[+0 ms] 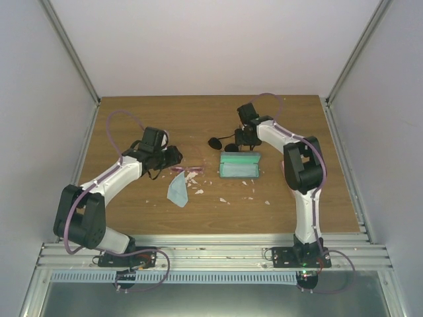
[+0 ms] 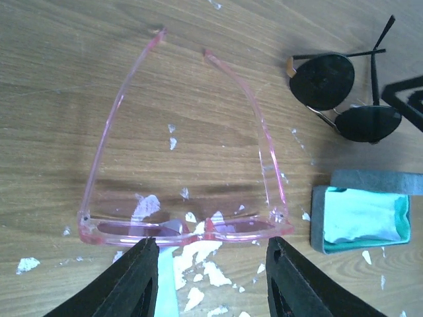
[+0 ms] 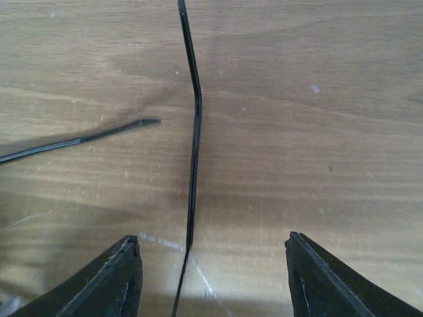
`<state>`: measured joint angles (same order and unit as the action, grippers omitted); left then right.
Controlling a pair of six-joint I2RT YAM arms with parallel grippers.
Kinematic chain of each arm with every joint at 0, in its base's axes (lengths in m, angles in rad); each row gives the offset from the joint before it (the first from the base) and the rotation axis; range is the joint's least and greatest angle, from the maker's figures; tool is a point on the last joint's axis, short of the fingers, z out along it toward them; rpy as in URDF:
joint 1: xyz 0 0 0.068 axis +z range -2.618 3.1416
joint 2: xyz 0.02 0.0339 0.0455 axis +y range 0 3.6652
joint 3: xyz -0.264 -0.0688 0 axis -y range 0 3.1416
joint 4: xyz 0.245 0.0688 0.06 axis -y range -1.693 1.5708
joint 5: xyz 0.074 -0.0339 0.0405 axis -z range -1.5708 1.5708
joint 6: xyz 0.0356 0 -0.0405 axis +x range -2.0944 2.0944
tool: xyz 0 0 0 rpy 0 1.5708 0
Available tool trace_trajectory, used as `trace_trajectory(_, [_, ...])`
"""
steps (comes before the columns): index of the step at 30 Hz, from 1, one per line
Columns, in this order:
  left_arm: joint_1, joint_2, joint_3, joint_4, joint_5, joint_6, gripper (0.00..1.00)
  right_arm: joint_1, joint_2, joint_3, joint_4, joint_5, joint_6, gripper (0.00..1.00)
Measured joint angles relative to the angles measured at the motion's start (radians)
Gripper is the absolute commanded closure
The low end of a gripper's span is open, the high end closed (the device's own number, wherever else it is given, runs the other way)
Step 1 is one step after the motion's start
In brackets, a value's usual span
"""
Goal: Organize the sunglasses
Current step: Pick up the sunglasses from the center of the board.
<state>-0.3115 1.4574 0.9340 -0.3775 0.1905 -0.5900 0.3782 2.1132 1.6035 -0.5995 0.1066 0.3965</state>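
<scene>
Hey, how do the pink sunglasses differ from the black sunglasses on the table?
The pink sunglasses have a chunky translucent frame; the black sunglasses have a thin one. The pink pair's lenses are pale, the black pair's dark and oval. Both lie on the table with arms unfolded, outside the open case.

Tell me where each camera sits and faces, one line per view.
Top external: above and behind the robot, looking down on the table; left arm and right arm show.
Left wrist: looking down past the open left gripper at the pink sunglasses.
Right wrist: looking down past the open right gripper at a black temple arm.
Shared: left wrist and top both show the black sunglasses and open case.
</scene>
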Motion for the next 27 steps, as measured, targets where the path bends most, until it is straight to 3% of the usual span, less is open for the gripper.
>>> trace_trajectory(6, [0.0, -0.015, -0.019, 0.006, 0.04, 0.0, 0.54, -0.006, 0.139, 0.151, -0.075, -0.008, -0.021, 0.42])
trace_trajectory(9, [0.0, -0.015, -0.02, 0.007, 0.051, 0.0, 0.54, -0.006, 0.18, 0.203, -0.096, -0.001, -0.023, 0.49])
trace_trajectory(19, [0.0, -0.015, -0.02, 0.008, 0.06, 0.0, 0.54, -0.013, 0.205, 0.243, -0.122, 0.024, -0.015, 0.98])
trace_trajectory(27, [0.0, -0.017, -0.02, 0.008, 0.067, -0.001, 0.53, -0.047, 0.21, 0.257, -0.116, 0.018, -0.026, 0.99])
